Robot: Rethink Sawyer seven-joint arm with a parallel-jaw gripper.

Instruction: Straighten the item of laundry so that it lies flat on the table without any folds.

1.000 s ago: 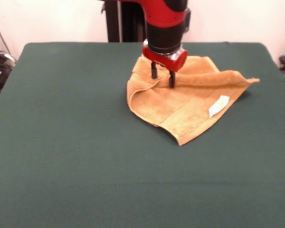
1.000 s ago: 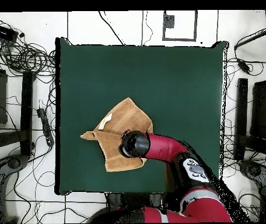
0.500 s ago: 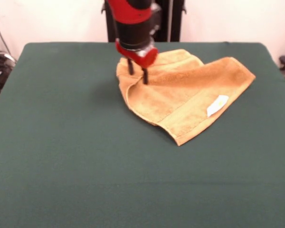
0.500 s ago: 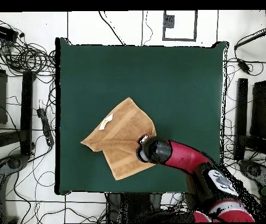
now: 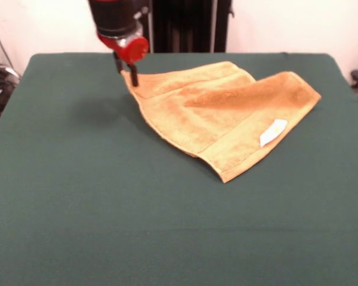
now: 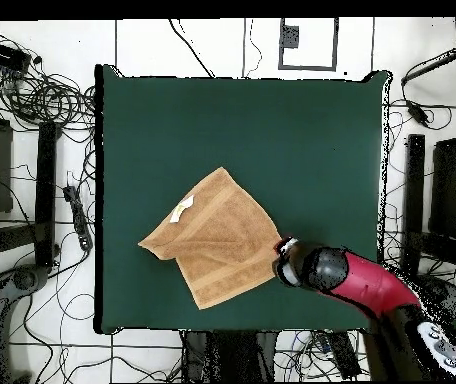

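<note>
Clamped on 1 corner of the towel (image 5: 221,116), the jaws of the gripper (image 5: 125,70) hold that tip pinched between the 2 dark fingers (image 5: 133,76), slightly raised off the table (image 5: 107,202). From the jaws the cloth spreads away across the green surface toward the opposite corner, mostly open, with 1 soft ridge running through its middle. Its white label (image 5: 273,131) sits at the edge far from the jaws. In the overhead view the gripper (image 6: 286,262) sits at the towel's (image 6: 212,235) corner.

Sawyer arm (image 6: 367,283): glossy red shell, black cylindrical wrist section, red end cap. Gripper (image 5: 125,70): 2 thin black fingers.
</note>
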